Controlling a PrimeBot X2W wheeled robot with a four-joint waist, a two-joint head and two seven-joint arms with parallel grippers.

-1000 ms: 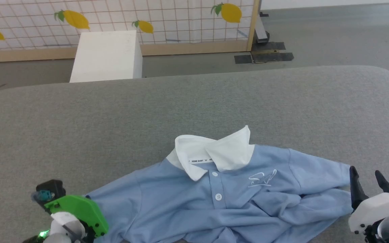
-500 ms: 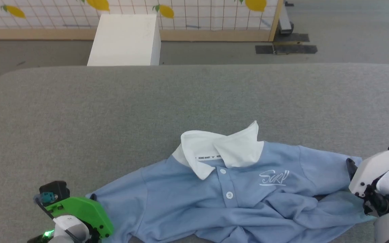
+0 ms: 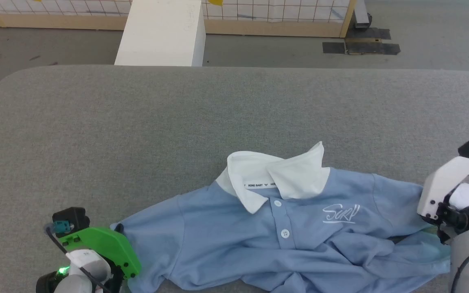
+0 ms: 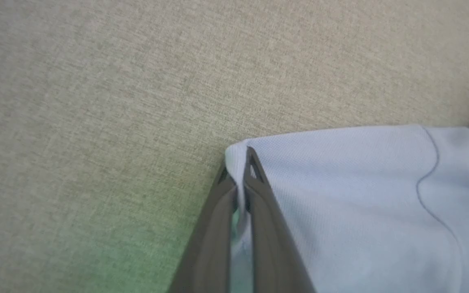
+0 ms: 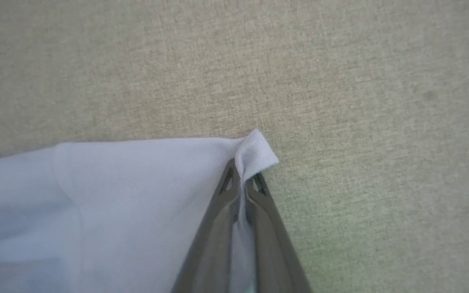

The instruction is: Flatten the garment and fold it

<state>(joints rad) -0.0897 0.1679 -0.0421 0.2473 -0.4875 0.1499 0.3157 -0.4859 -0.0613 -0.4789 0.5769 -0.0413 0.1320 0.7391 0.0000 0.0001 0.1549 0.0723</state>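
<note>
On the garment [image 3: 238, 244] sleeve corner, right hand [image 5: 242, 181] newly closed.

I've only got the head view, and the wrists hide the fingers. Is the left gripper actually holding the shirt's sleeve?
Observer: Yes. The left wrist view shows the left gripper shut on the garment, the sleeve's edge pinched between its fingers.
Operator: And the right one?
Observer: The right gripper is shut on the other sleeve's corner; a small fold of cloth pokes past its tips.
</note>
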